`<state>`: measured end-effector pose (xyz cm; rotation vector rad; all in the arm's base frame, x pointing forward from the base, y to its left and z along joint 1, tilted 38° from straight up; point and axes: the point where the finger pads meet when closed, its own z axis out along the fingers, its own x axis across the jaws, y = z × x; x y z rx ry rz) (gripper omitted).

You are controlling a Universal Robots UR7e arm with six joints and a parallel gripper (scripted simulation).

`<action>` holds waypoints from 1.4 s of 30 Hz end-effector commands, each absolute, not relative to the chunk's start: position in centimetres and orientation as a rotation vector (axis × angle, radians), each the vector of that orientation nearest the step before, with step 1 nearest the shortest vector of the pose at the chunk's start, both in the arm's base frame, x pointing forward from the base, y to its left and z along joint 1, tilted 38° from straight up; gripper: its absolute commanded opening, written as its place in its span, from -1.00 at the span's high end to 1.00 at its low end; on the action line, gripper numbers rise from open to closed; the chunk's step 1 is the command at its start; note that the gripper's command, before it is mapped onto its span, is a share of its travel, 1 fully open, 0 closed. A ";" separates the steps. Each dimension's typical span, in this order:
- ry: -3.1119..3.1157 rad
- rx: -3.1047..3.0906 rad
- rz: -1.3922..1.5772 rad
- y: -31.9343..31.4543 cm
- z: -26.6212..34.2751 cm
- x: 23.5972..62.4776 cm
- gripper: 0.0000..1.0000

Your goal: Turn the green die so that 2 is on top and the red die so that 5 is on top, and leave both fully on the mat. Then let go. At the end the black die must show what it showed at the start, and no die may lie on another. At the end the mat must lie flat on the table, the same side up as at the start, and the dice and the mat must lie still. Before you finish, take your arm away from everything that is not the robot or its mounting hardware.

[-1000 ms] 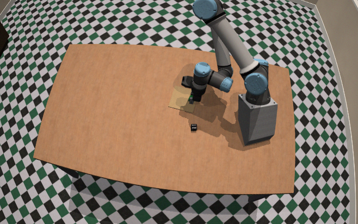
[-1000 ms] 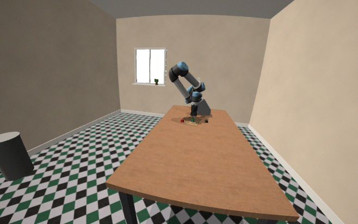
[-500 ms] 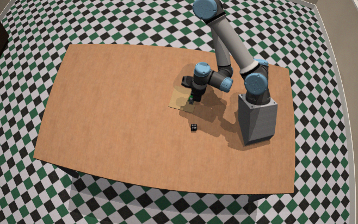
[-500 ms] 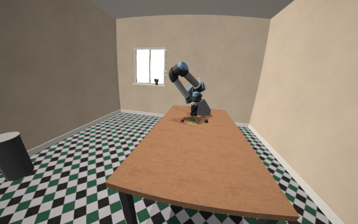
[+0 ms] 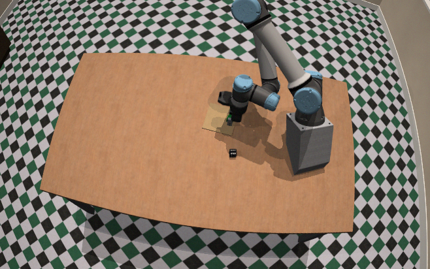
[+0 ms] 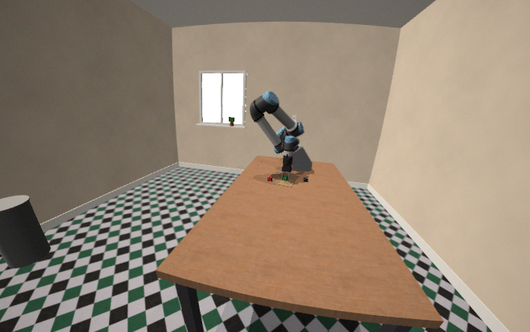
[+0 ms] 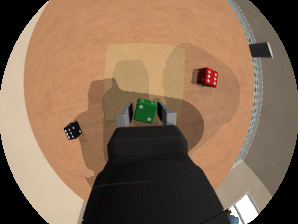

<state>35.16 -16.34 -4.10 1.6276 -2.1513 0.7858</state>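
- Brown wooden surface (image 5: pixel 137 130) (image 6: pixel 298 234) (image 7: pixel 135 25) under everything; left to right as the wrist view has it.
- Black die with white pips (image 5: pixel 232 153) (image 6: pixel 305 180) (image 7: pixel 73 130): off the mat, well apart.
- Translucent yellow square mat (image 5: pixel 214 119) (image 6: pixel 284 184) (image 7: pixel 155 55).
- Grey-and-blue jointed arm (image 5: pixel 281 49) (image 6: pixel 287 121): elbow high, forearm sloping down, hand (image 5: pixel 231 118) (image 6: pixel 285 175) (image 7: pixel 145 108) pointing downward, fingers apart astride the green die with white pips (image 5: pixel 229 116) (image 6: pixel 285 178) (image 7: pixel 145 111), which sits near a mat edge; whether fully on, cannot tell.
- Red die with white pips (image 6: pixel 270 178) (image 7: pixel 207 77): just beside the mat, off it.
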 end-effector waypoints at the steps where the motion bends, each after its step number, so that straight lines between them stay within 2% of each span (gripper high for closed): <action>1: -2.151 1.628 0.787 -16.3 -4.0 35.2 -0.74; 42: -2.151 1.628 0.787 -11.6 2.1 34.7 -0.74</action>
